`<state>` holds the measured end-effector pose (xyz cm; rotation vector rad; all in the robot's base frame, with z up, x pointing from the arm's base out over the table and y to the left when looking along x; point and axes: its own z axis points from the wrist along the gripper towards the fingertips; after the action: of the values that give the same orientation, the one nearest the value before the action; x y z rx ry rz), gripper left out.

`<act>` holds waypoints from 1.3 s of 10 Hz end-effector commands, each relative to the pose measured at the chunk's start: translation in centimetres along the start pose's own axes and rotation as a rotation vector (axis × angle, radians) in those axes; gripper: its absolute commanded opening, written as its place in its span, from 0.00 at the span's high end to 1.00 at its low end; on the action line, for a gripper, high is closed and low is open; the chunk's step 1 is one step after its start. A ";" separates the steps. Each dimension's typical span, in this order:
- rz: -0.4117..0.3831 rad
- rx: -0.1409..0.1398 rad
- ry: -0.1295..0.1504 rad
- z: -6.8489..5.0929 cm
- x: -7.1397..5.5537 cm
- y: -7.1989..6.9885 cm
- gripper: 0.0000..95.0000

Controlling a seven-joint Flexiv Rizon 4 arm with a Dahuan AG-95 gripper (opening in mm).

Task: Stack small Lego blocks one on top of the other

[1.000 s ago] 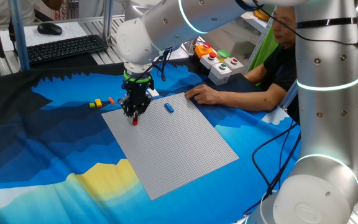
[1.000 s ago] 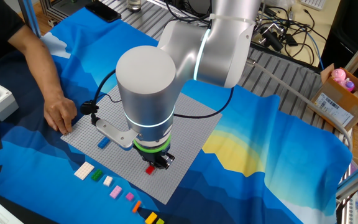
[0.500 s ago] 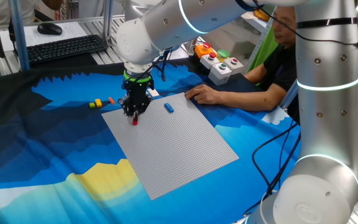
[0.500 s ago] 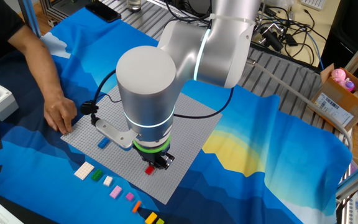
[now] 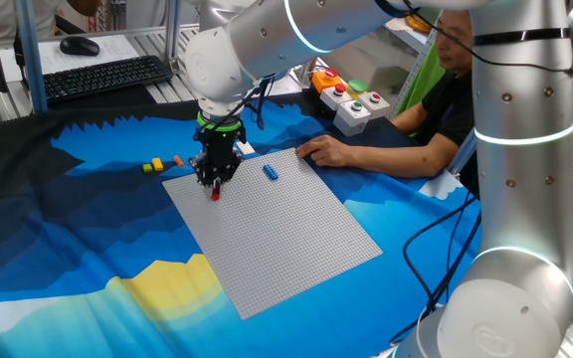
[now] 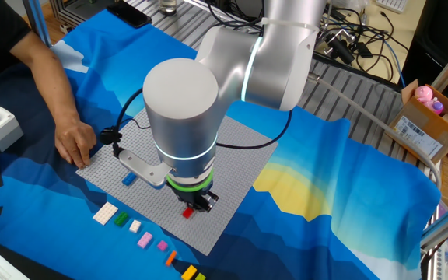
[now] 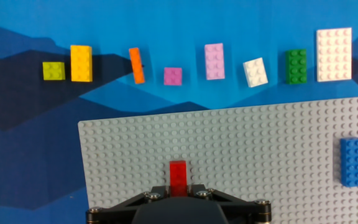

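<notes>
Blue-clothed worktop (image 5: 88,249), grey baseplate (image 5: 277,224), claw (image 5: 215,187) pointing down, nearly closed on red brick (image 7: 178,176) at baseplate's far-left, blue brick (image 7: 351,162) right, loose bricks (image 7: 214,61) in far row.

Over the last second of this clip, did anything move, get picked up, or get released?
Nothing visibly changed. The claw stays low over the grey baseplate, closed on the red brick. The blue brick lies on the plate where it was, the row of loose bricks on the blue cloth is undisturbed, and the person's hand still rests at the plate's edge.
</notes>
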<state>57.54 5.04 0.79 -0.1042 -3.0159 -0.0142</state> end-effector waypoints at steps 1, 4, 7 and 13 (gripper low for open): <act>0.002 -0.002 0.001 0.0 0.0 0.0 1.00; -0.001 -0.003 0.000 0.0 0.1 0.0 1.00; -0.011 0.000 0.000 0.1 0.0 -0.1 1.00; -0.001 0.003 0.004 0.2 0.6 -0.1 1.00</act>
<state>56.68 5.01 0.69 -0.1068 -3.0073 -0.0134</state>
